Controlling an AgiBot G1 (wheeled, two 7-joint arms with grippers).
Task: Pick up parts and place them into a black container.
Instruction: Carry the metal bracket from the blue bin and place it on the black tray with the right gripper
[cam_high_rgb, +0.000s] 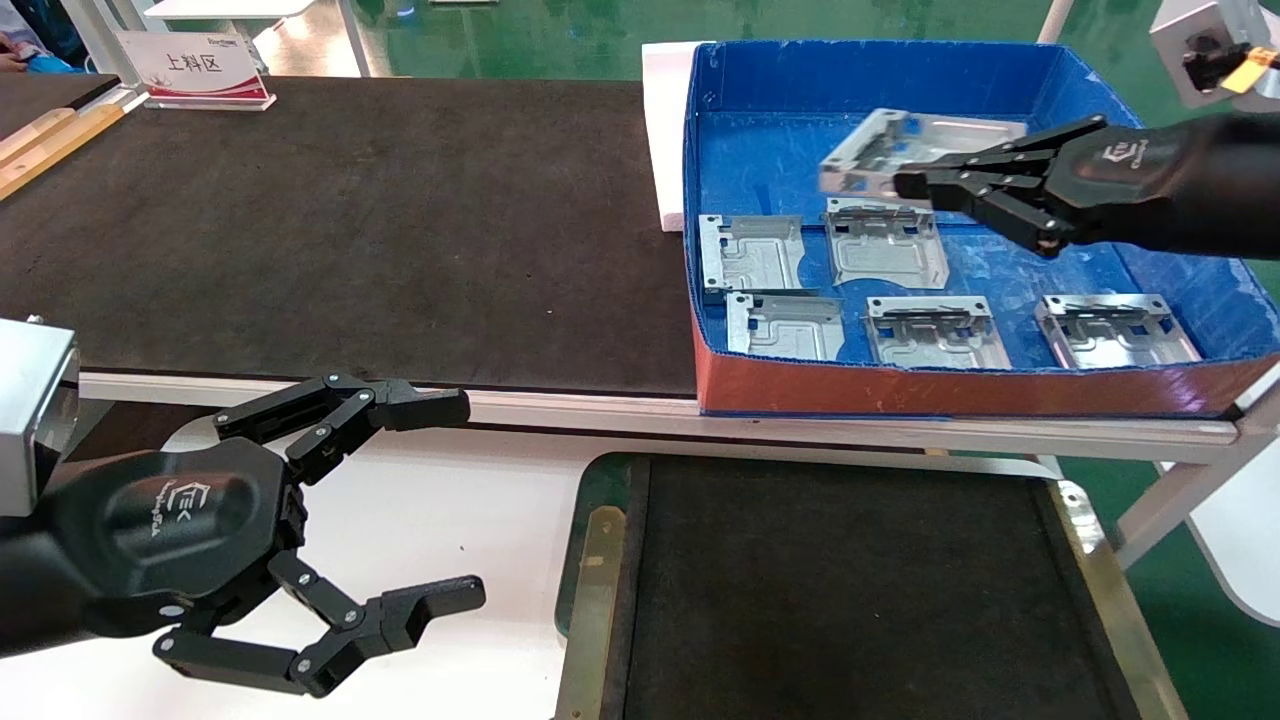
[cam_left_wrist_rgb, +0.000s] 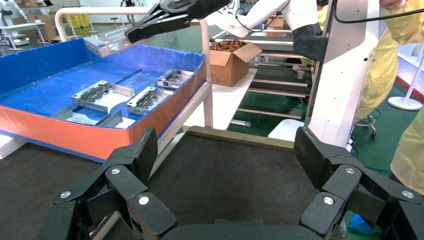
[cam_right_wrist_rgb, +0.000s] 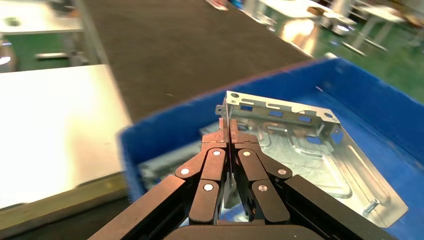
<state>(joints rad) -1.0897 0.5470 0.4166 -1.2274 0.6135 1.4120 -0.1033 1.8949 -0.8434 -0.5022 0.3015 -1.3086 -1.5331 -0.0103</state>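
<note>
My right gripper (cam_high_rgb: 908, 186) is shut on the bent edge of one silver-grey part (cam_high_rgb: 900, 145) and holds it tilted in the air over the blue box. The right wrist view shows its fingertips (cam_right_wrist_rgb: 227, 127) pinched on that part (cam_right_wrist_rgb: 305, 150). Several more parts lie flat on the box floor, among them one (cam_high_rgb: 752, 252) at the near left and one (cam_high_rgb: 1115, 330) at the near right. The black container (cam_high_rgb: 590, 490) lies below the box, near me, with nothing on its floor (cam_left_wrist_rgb: 235, 170). My left gripper (cam_high_rgb: 470, 500) hangs open and holds nothing, just left of the container.
The blue box (cam_high_rgb: 760, 90) with a red front stands on the right end of a long dark tabletop (cam_high_rgb: 350, 230). A white foam block (cam_high_rgb: 662, 130) sits against the box's left wall. A sign stand (cam_high_rgb: 195, 65) is at the far left. A white surface (cam_high_rgb: 450, 540) lies under my left gripper.
</note>
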